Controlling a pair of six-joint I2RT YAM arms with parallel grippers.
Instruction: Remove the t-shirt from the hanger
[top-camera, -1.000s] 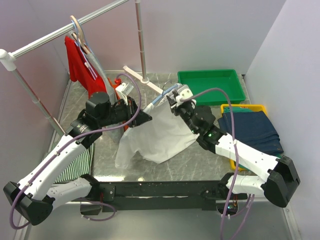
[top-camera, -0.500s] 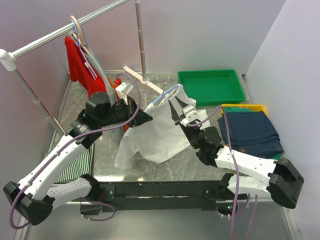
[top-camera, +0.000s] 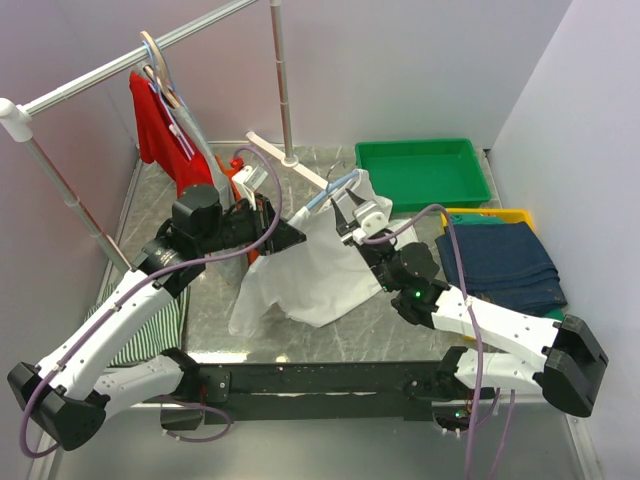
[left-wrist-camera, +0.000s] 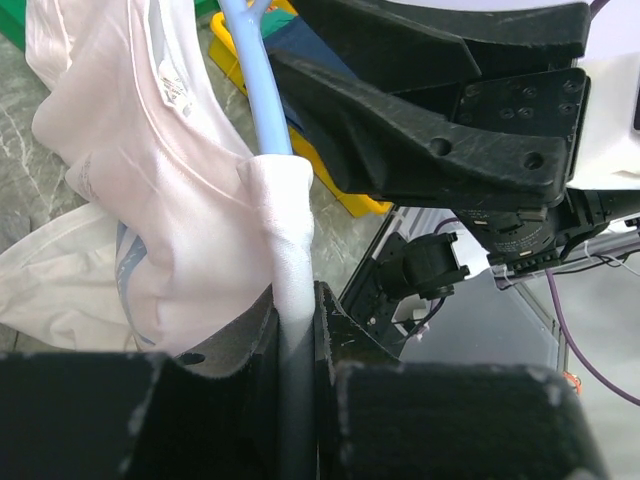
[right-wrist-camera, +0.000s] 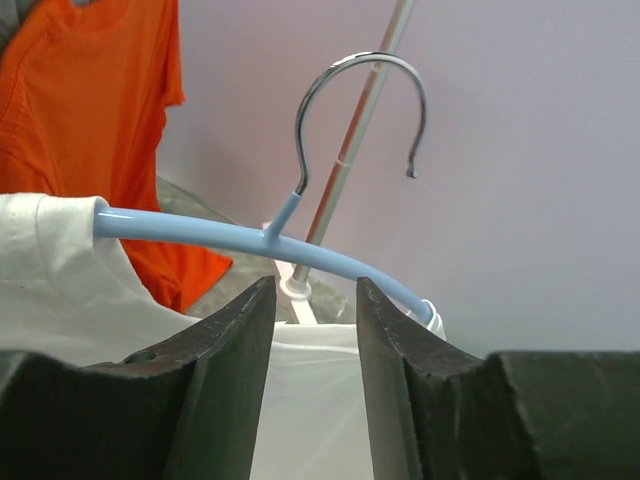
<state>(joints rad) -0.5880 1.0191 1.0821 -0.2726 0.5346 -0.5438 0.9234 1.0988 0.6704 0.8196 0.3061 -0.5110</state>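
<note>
High rear camera down onto table (top-camera: 300, 340); wrist cameras close (both on hanger (right-wrist-camera: 250, 240)).

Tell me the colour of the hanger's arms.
Light blue; the hanger shows best in the right wrist view.

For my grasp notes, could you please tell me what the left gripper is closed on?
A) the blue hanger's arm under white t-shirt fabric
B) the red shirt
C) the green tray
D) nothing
A: the left wrist view shows the left gripper pinching the blue hanger where the white t-shirt wraps it.
</note>
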